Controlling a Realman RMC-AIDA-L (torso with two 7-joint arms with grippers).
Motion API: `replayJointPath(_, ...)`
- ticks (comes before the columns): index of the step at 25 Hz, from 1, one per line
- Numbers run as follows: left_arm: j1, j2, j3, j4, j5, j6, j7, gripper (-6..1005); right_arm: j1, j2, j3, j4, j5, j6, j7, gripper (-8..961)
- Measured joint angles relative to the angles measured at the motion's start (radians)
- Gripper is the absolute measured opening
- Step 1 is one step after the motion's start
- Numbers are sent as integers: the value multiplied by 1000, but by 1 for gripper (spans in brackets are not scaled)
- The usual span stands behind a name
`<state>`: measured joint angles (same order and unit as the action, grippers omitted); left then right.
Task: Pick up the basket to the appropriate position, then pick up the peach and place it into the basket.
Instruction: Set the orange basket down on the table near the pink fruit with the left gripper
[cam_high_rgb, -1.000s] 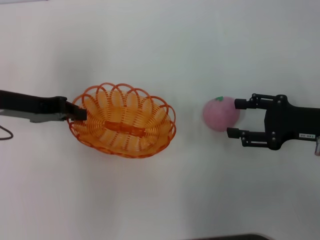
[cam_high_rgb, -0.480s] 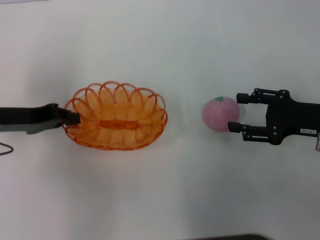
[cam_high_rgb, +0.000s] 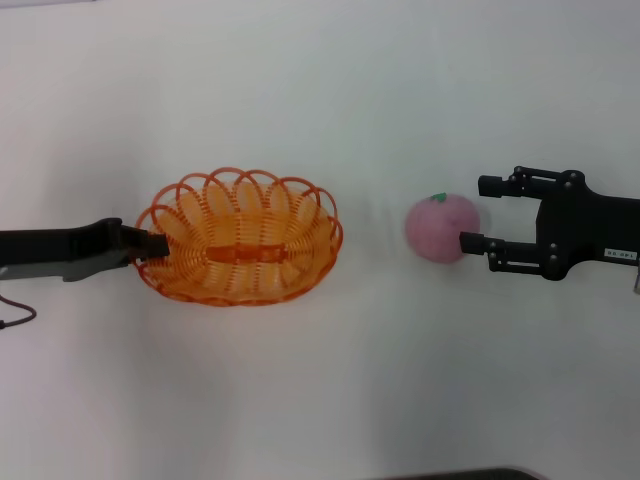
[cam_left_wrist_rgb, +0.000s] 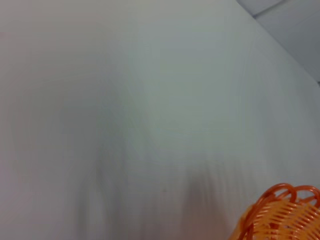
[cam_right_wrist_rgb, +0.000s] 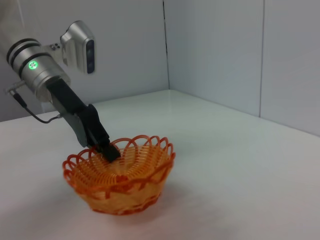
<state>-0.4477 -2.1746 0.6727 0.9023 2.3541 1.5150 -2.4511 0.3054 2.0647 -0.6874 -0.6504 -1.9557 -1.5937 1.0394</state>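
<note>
The orange basket (cam_high_rgb: 240, 238) is left of the middle of the white table, level. My left gripper (cam_high_rgb: 150, 243) is shut on its left rim; the right wrist view shows the dark fingers (cam_right_wrist_rgb: 107, 149) clamped on the basket's rim (cam_right_wrist_rgb: 120, 180). A bit of the rim (cam_left_wrist_rgb: 280, 215) shows in the left wrist view. The pink peach (cam_high_rgb: 440, 227) lies on the table right of the basket, green spot on top. My right gripper (cam_high_rgb: 476, 213) is open just right of the peach, its near fingertip (cam_high_rgb: 468, 241) at the peach's edge. The peach is out of both wrist views.
The white table (cam_high_rgb: 330, 400) is bare around the basket and peach. Grey walls (cam_right_wrist_rgb: 225, 50) stand behind the table in the right wrist view. A dark edge (cam_high_rgb: 460, 474) shows at the table's front.
The basket was tilted; my left gripper has levelled it and shifted it slightly. My right gripper has moved a little toward the far side, alongside the peach, staying open.
</note>
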Motion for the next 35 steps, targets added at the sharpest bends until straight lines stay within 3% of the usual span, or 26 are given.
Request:
replayJointPath(12,62,-1,207,3,-119,-111,-32,63,3,-2,2,0,1,0,-1,766)
replayJointPath(35,97,-1,277,-2,-174,-175,-36,63,7,-2,2,0,1,0,-1,767)
